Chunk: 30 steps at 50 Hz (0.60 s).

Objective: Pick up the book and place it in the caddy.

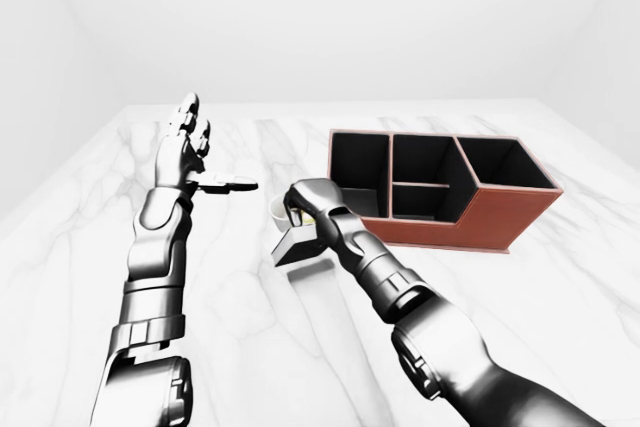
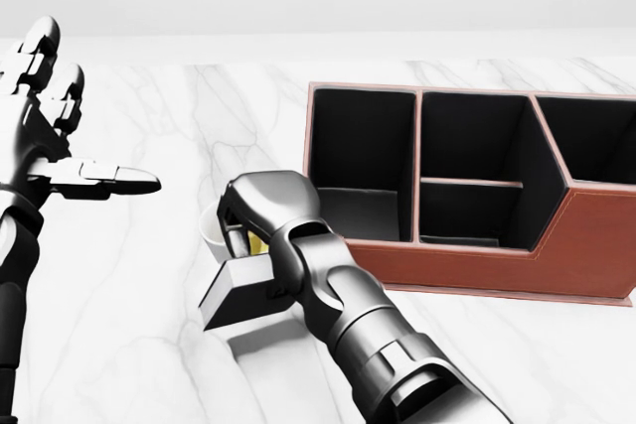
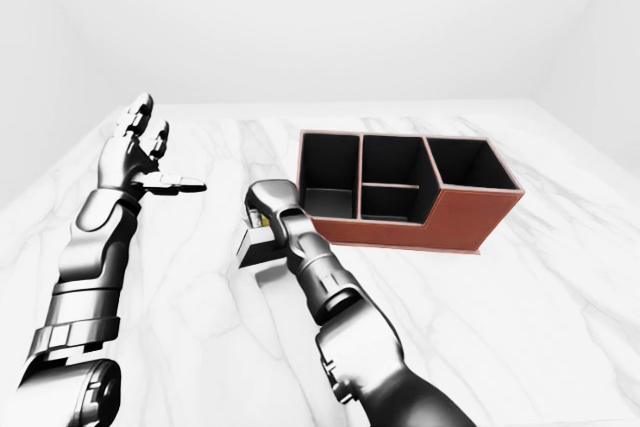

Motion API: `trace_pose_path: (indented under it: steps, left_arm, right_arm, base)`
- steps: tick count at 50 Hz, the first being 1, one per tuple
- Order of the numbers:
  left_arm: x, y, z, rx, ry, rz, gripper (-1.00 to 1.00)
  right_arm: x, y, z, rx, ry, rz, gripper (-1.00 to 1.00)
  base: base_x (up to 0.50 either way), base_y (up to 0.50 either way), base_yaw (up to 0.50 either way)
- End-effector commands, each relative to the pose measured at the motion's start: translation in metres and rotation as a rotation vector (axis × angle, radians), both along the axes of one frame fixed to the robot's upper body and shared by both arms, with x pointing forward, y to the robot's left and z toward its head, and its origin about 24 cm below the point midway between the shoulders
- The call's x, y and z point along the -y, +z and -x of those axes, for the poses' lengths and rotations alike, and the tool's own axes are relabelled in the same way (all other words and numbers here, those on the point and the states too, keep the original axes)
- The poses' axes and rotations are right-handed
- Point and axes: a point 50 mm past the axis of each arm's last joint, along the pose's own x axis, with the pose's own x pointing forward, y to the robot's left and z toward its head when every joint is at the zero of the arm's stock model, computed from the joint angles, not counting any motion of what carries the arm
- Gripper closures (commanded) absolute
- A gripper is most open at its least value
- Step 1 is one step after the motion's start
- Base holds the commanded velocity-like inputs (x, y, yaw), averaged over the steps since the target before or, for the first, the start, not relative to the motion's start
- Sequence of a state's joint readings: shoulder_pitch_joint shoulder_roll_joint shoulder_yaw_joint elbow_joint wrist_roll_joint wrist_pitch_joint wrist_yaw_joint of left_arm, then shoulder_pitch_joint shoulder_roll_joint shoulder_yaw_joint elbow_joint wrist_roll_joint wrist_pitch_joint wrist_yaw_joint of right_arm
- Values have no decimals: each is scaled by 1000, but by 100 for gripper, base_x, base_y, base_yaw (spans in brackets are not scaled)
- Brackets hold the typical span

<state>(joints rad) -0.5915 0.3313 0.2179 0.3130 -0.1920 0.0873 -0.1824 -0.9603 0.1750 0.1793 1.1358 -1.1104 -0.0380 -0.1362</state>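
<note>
Marble table (image 2: 149, 345) fills the head view. At three o'clock stands the caddy (image 2: 467, 260), a brown box with black compartments. Just beside its left wall, the right hand (image 2: 260, 208) curls closed over the grey book (image 2: 234, 293), which hangs tilted above its own shadow. A white cup (image 2: 213, 230) peeks out behind the hand, something yellow showing at its rim. At nine o'clock, the left hand (image 2: 55, 131) is raised with fingers spread, holding nothing.

In the left-eye view the book (image 1: 297, 245) sits at centre, under the closed right hand, with the caddy at two o'clock.

The right-eye view shows the same layout, the book at eight o'clock of centre.
</note>
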Motion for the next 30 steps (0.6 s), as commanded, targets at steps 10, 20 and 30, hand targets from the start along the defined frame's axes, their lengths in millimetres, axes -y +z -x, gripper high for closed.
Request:
trace_pose_path:
  steps: [10,20,30]
  left_arm:
    - [8,9,0,37,-14,-17,-100]
    - [12,15,0,61,-19,-24,-100]
    - [15,23,0,90,-28,-34,-100]
  right_arm:
    - [18,56,-5,52,-49,-69,100]
    - [24,89,2,105,-6,-49,100]
    - [41,119,4,154,-14,2,100]
  base:
    - [0,0,0]
    - [0,0,0]
    - [0,0,0]
